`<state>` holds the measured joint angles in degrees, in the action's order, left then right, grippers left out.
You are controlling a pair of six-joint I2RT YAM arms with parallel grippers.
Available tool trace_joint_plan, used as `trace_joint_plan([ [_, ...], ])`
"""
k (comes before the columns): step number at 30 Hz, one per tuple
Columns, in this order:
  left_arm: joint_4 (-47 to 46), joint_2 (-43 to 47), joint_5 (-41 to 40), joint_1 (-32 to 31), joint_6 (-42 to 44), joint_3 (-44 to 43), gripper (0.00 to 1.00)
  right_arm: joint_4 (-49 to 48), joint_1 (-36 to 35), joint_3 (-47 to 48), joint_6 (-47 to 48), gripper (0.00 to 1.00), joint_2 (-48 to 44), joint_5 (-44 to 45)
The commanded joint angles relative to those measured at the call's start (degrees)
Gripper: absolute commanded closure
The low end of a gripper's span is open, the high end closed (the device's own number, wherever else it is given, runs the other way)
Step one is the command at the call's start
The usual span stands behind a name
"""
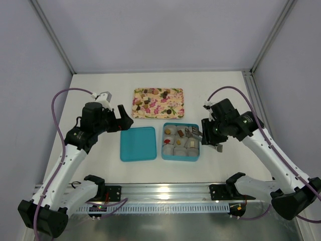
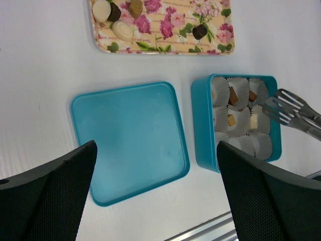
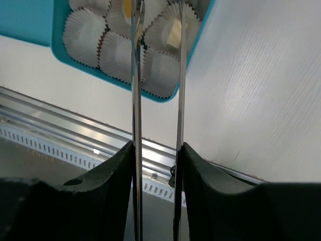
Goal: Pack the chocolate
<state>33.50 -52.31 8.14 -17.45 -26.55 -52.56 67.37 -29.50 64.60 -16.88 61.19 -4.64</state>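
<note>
Chocolate pieces [image 1: 146, 100] lie on the flowered tray [image 1: 170, 108], and the left wrist view shows several of them [image 2: 120, 12] at its top. A teal box [image 1: 196, 153] of white paper cups holds a few chocolate pieces [image 2: 231, 120], one of them cream [image 3: 173, 31]. My right gripper [image 3: 156, 150] is shut on metal tongs [image 3: 136, 100]. The tongs [image 2: 291, 110] reach over the box's right-hand cups. My left gripper [image 2: 156, 150] hangs open above the teal lid [image 2: 130, 140], holding nothing.
The lid [image 1: 138, 143] lies flat just left of the box. The tray sits behind both. An aluminium rail [image 1: 165, 191] runs along the near table edge. White walls enclose the table on three sides.
</note>
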Motion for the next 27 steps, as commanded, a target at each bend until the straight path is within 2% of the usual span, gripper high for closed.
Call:
trace_joint_plan([
  [1, -0.98, -0.16, 0.65, 0.14, 0.18, -0.18, 0.00, -1.54, 0.05, 8.33, 0.53, 0.57, 2.00, -0.71],
  [8, -0.98, -0.68, 0.65, 0.14, 0.09, 0.00, 0.00, -8.30, 0.14, 19.67, 2.91, 0.57, 14.82, -1.16],
  [12, -0.98, -1.12, 1.09, 0.14, 0.00, 0.17, 0.00, -12.17, 0.67, 29.33, 5.01, 0.57, 27.19, -0.98],
  [22, -0.98, -2.00, 0.12, 0.14, 0.09, 0.08, 0.00, -12.79, 2.69, 52.19, 7.66, 0.58, 54.71, 1.48],
  [27, -0.71, -2.27, -0.58, 0.23, 0.18, 0.08, 0.00, -12.27, 3.48, 57.48, 7.66, 0.58, 60.27, 1.40],
])
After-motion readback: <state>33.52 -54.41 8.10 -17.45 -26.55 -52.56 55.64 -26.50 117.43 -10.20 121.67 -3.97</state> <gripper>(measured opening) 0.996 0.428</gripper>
